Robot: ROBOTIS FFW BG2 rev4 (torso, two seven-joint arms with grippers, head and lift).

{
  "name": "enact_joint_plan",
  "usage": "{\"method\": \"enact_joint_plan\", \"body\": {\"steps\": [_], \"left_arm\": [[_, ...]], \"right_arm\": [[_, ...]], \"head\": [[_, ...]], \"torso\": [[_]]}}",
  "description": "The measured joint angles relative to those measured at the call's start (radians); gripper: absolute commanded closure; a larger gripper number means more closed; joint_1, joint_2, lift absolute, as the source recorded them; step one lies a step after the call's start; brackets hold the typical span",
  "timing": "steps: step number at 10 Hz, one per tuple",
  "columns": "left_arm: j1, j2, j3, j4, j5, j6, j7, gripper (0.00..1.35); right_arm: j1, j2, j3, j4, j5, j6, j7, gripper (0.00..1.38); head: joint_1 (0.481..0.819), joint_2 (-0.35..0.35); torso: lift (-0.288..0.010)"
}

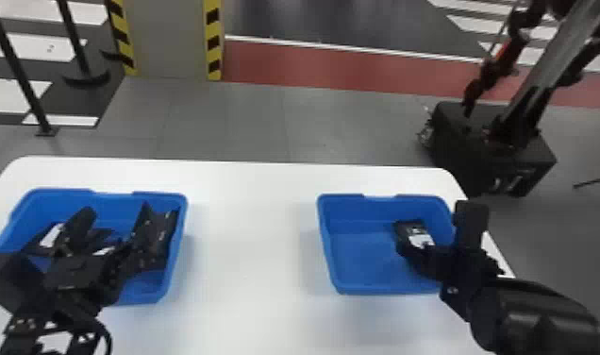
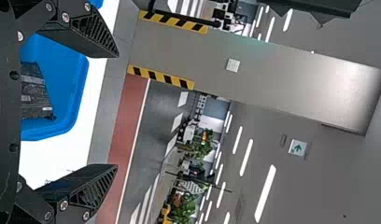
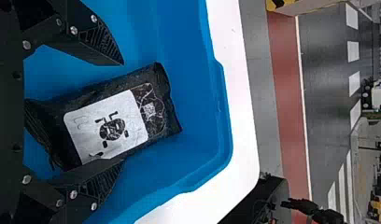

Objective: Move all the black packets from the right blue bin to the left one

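Across the white table (image 1: 252, 255), picking seems in hand: my right pincer (image 3: 123, 112), spread over a black packet (image 3: 107, 123) in the right blue bin (image 3: 193, 93), must settle, then squeeze.

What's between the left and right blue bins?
White tabletop, running from the left blue bin across to the right blue bin; head view shows it.

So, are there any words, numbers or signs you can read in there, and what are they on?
No word or number reads clearly.
Packet in the right bin: white label with a drawing and, beside it, a small square code; the print is too small.
Packet in the left bin: light markings, too small to read.
Sign in the room behind: a green arrow.
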Motion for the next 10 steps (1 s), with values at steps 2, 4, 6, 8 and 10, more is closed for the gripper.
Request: {"method": "enact_joint_plan", "body": {"steps": [2, 4, 6, 8, 10], "left_arm": [[0.005, 0.001, 0.003, 0.000, -0.001, 0.006, 0.000, 0.20], [0.009, 0.001, 0.003, 0.000, -0.001, 0.012, 0.000, 0.20], [0.011, 0.000, 0.005, 0.000, 0.000, 0.012, 0.000, 0.20], [0.012, -0.002, 0.002, 0.000, 0.006, -0.012, -0.002, 0.20], [0.008, -0.004, -0.005, -0.002, 0.022, -0.037, -0.008, 0.20]], "right_arm": [[0.013, 0.000, -0.001, -0.010, 0.001, 0.033, -0.029, 0.58], [0.035, 0.001, -0.001, -0.038, 0.003, 0.064, -0.042, 1.10], [0.076, 0.017, -0.001, -0.103, 0.019, 0.003, -0.077, 1.11], [0.138, 0.030, -0.001, -0.165, 0.002, -0.108, -0.077, 1.11], [0.209, 0.045, 0.002, -0.235, -0.035, -0.264, -0.012, 1.11]], "head": [[0.695, -0.176], [0.695, -0.178], [0.695, -0.183], [0.695, -0.178], [0.695, -0.158]], "torso": [[-0.110], [-0.110], [-0.110], [-0.110], [-0.110]]}}
